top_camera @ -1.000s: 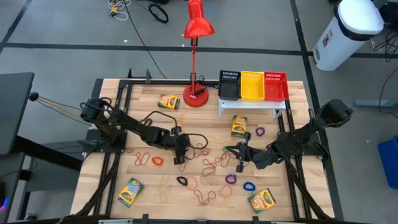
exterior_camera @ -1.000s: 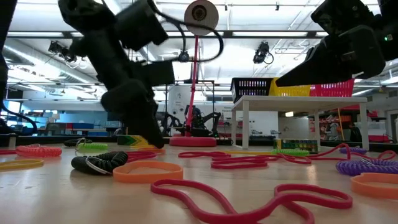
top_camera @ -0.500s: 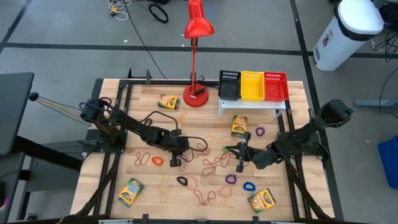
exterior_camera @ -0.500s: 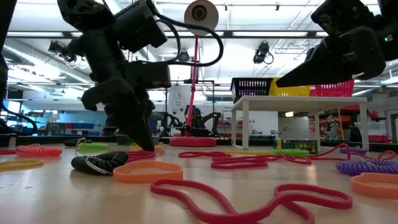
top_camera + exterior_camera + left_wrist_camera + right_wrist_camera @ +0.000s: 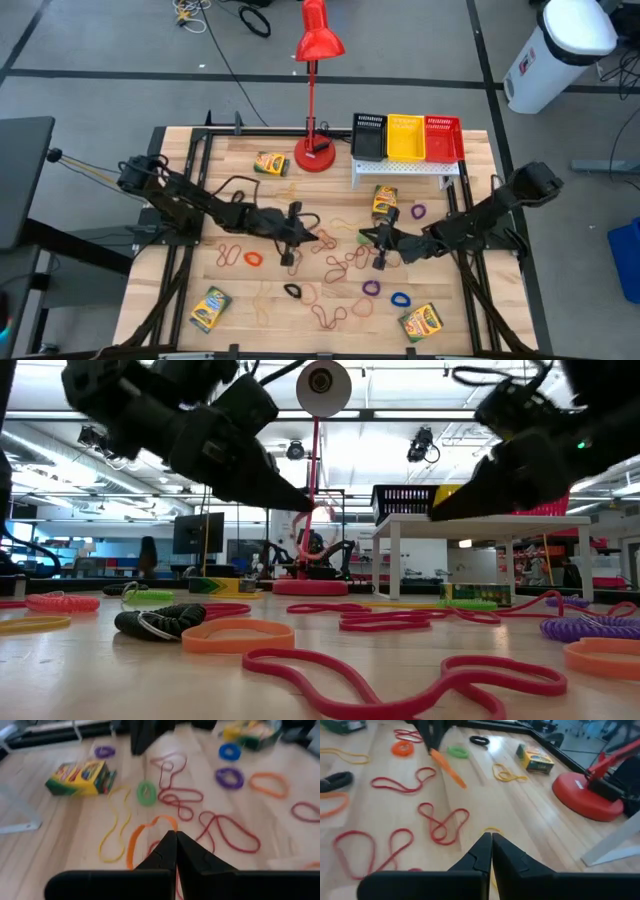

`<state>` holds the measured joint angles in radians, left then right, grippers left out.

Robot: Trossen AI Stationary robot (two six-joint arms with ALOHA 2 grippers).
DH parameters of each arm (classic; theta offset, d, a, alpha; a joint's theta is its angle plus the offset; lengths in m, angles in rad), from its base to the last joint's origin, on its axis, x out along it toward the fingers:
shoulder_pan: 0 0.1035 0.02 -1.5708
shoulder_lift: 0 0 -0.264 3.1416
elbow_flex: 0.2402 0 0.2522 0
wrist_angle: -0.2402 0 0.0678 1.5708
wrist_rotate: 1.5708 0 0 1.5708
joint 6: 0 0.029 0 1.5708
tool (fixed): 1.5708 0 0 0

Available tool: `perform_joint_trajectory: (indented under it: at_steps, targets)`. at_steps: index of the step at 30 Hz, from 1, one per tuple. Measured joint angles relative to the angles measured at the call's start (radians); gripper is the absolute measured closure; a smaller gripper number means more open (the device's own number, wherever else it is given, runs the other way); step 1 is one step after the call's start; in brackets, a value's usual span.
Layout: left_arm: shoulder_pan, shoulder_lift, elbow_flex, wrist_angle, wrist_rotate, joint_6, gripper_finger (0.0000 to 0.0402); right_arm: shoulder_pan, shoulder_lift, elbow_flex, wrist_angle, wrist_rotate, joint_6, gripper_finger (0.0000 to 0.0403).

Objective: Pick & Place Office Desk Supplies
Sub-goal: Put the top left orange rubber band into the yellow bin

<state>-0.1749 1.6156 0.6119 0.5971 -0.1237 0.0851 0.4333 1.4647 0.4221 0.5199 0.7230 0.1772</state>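
Left end effector [image 5: 297,232], near the tabletop [image 5: 250,300] centre, has its fingers pressed together on an orange rubber band [image 5: 447,767], which I see hanging from the tips, though the grip itself is blurred. Right end effector [image 5: 378,240], at 3 o'clock from it, is closed and holds nothing. Three mesh bins [image 5: 406,137] sit at 1 o'clock. Crayon boxes [image 5: 210,307] and loose bands [image 5: 335,313] lie scattered around.

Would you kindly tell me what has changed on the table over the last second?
The left gripper closed on an orange rubber band and lifted it off the table, toward the right arm. The right gripper, shut and empty, edged slightly toward the left arm. Crayon boxes and mesh bins stayed put.
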Motion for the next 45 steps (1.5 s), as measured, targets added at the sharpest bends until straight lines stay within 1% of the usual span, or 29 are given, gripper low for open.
perform_joint_trajectory:
  at_steps: [2, 4, 5, 9, 11, 14, 17, 19, 23, 26, 30, 33, 37, 38, 41, 45]
  targets:
    - [0.019, 0.018, -0.030, 0.114, 0.056, -0.009, 0.0398, -0.016, 0.047, 0.001, 0.060, -0.014, -0.022, 0.0362]
    - [0.034, 0.026, -0.051, 0.158, 0.095, -0.023, 0.0398, -0.017, 0.098, 0.008, 0.139, -0.041, -0.078, 0.0339]
    - [0.039, 0.027, -0.060, 0.165, 0.100, -0.030, 0.0397, -0.016, 0.125, 0.018, 0.174, -0.059, -0.115, 0.0325]
    - [0.037, 0.043, -0.067, 0.211, 0.093, -0.047, 0.0397, -0.015, 0.225, 0.076, 0.247, -0.060, -0.223, 0.0267]
    - [0.030, 0.046, -0.065, 0.232, 0.098, -0.051, 0.0397, -0.016, 0.277, 0.125, 0.247, -0.046, -0.249, 0.0242]
    - [0.024, 0.047, -0.065, 0.236, 0.099, -0.057, 0.0396, -0.015, 0.346, 0.199, 0.248, 0.015, -0.290, 0.0213]
    - [0.023, 0.048, -0.065, 0.241, 0.090, -0.059, 0.0396, -0.015, 0.394, 0.262, 0.249, 0.072, -0.315, 0.0199]
    - [0.023, 0.048, -0.065, 0.243, 0.088, -0.061, 0.0396, -0.015, 0.415, 0.291, 0.248, 0.078, -0.319, 0.0197]
    - [0.023, 0.048, -0.065, 0.245, 0.088, -0.062, 0.0396, -0.029, 0.436, 0.340, 0.252, 0.075, -0.325, 0.0213]
    - [0.023, 0.048, -0.065, 0.245, 0.088, -0.060, 0.0396, -0.058, 0.437, 0.352, 0.258, 0.022, -0.314, 0.0237]
    - [0.023, 0.048, -0.065, 0.244, 0.088, -0.044, 0.0395, -0.085, 0.437, 0.352, 0.278, -0.015, -0.306, 0.0275]
    - [0.023, 0.048, -0.065, 0.245, 0.087, -0.043, 0.0395, -0.087, 0.437, 0.352, 0.271, -0.030, -0.307, 0.0314]
    - [0.023, 0.048, -0.065, 0.245, 0.078, -0.064, 0.0390, -0.086, 0.437, 0.351, 0.272, -0.025, -0.334, 0.0385]
    - [0.022, 0.048, -0.065, 0.244, 0.071, -0.073, 0.0386, -0.086, 0.437, 0.351, 0.274, -0.020, -0.339, 0.0392]
    - [0.016, 0.048, -0.065, 0.242, 0.038, -0.090, 0.0364, -0.086, 0.437, 0.351, 0.275, -0.005, -0.340, 0.0388]
    - [-0.020, 0.030, -0.065, 0.199, -0.022, -0.076, 0.0315, -0.065, 0.437, 0.351, 0.266, 0.065, -0.364, 0.0397]
